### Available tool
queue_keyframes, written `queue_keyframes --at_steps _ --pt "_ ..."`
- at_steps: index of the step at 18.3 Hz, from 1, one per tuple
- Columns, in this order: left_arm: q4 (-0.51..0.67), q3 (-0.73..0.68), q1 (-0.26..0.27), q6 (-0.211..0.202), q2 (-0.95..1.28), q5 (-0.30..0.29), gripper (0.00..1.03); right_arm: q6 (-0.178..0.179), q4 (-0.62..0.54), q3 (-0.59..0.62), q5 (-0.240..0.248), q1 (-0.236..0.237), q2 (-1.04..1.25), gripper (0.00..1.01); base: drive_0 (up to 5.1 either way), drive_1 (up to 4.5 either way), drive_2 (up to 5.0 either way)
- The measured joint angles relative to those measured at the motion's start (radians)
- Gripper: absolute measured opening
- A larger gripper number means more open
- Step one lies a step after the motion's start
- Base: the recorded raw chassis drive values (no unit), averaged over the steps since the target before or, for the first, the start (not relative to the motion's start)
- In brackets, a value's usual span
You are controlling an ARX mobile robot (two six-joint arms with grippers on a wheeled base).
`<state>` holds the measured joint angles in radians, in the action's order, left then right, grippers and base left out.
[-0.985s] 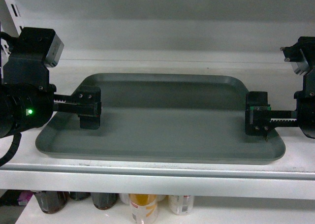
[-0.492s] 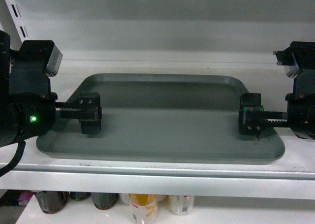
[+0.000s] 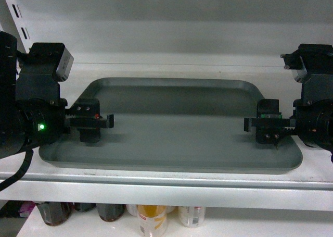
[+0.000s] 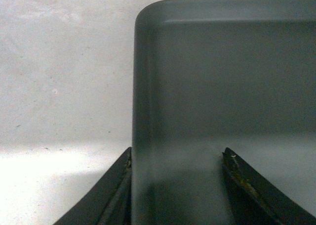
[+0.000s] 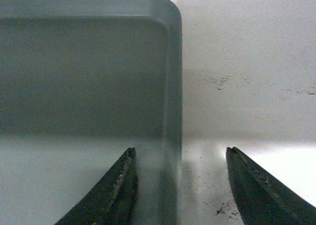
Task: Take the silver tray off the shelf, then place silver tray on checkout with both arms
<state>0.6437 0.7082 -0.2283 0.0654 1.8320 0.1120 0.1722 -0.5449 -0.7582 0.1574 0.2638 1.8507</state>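
The silver tray (image 3: 177, 127) lies flat on the white shelf (image 3: 166, 181). My left gripper (image 3: 75, 123) is open and straddles the tray's left rim. In the left wrist view one finger (image 4: 116, 190) sits outside, right against the rim, and the other is over the tray (image 4: 197, 76) floor. My right gripper (image 3: 286, 128) is open across the right rim. In the right wrist view the tray (image 5: 84, 62) edge runs between the fingers (image 5: 252, 185), nearer the inner one. Neither pair of jaws clamps the metal. The checkout is out of view.
The pale back wall (image 3: 171, 34) stands close behind the tray. A slotted upright (image 3: 15, 13) rises at the far left. Bottles and cans (image 3: 151, 219) stand on the level below the shelf's front lip. Bare shelf board (image 5: 247, 62) flanks the tray on both sides.
Both arms have shifted inward toward the tray. Each gripper's inner finger has slid closer to its arm, so the jaws are narrower than before. The tray has not moved.
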Motion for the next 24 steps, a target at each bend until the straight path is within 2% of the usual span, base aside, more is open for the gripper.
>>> queue_keyframes --at_steps 4,6,7,10,15,21,24 --pt "0.004 0.0 0.009 -0.013 0.0 0.003 0.2 0.0 -0.002 0.0 0.011 0.013 0.0 0.25 0.0 0.0 0.0" --pt "0.012 -0.003 0.01 -0.006 0.0 0.002 0.06 0.002 -0.002 0.0 0.024 0.01 0.0 0.09 0.0 0.0 0.0" --pt "0.015 -0.003 0.01 0.007 0.0 0.002 0.04 0.018 -0.002 0.0 0.029 0.009 0.0 0.03 0.0 0.0 0.0" --pt "0.018 -0.003 0.009 0.023 0.0 -0.002 0.04 0.043 -0.005 0.0 0.03 0.009 -0.001 0.03 0.0 0.0 0.0" --pt "0.002 -0.004 -0.002 0.024 -0.006 0.01 0.04 0.049 0.014 0.0 0.03 0.004 -0.014 0.03 0.0 0.0 0.0" --pt "-0.102 -0.001 -0.019 0.025 -0.092 0.034 0.04 0.048 0.092 0.0 0.029 -0.003 -0.077 0.03 0.0 0.0 0.0" --pt "-0.185 0.014 -0.048 0.04 -0.212 0.063 0.04 0.047 0.195 -0.004 0.015 -0.029 -0.23 0.03 0.0 0.0 0.0"
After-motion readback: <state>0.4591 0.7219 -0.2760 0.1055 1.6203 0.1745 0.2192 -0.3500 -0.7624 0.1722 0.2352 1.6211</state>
